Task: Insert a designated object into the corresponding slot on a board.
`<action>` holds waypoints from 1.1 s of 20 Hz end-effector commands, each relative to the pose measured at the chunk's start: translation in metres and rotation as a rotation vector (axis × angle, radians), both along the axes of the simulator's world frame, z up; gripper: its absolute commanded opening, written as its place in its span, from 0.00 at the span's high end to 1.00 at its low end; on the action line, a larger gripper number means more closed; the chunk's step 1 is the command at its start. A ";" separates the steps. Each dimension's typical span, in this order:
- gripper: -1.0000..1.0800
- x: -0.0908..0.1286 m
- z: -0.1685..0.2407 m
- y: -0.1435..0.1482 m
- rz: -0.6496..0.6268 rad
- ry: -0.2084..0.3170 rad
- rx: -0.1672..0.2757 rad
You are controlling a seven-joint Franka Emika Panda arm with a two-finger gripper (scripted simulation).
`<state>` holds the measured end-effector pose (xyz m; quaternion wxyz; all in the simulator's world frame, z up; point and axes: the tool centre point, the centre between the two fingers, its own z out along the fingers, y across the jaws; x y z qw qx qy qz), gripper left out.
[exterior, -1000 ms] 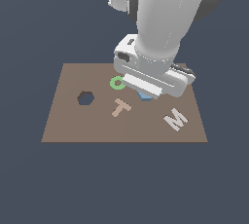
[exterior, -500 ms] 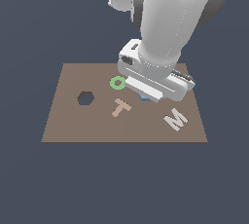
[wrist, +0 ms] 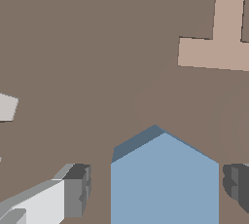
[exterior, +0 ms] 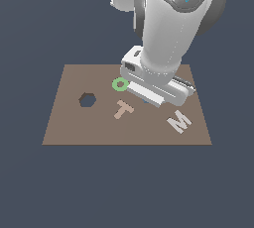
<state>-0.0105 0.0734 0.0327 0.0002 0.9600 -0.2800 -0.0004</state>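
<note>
You get flat, even, shadowless simulator light in both views, sharp to the edges with no glare or blur, though the arm (exterior: pixel 168 38) shows soft shading on its curves.

**My count of what is here**

I count one brown board (exterior: pixel 69 123), and everything else I can see lies on it or is cut into it. It has one dark hexagon slot (exterior: pixel 87 100); I find no second hole in either view.

Loose shapes come to four, each of a different kind:
- one green ring (exterior: pixel 119 84)
- one tan T (exterior: pixel 123 109)
- one pale M (exterior: pixel 179 122)
- one light-blue hexagonal block (wrist: pixel 164 184), which my own arm hides almost wholly in the exterior view and the wrist view shows plainly.

I have one hand (wrist: pixel 155 194), and it has two fingers (wrist: pixel 75 189), both in the wrist view.
</note>
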 end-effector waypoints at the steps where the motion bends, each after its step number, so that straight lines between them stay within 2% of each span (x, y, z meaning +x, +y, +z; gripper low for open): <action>1: 0.04 0.000 -0.003 0.000 0.000 -0.001 0.000; 2: 1.00 0.000 -0.003 0.000 0.000 -0.001 0.000; 15: 1.00 0.000 -0.002 0.000 0.002 -0.002 0.001; 22: 1.00 -0.005 -0.002 -0.003 0.055 -0.002 0.001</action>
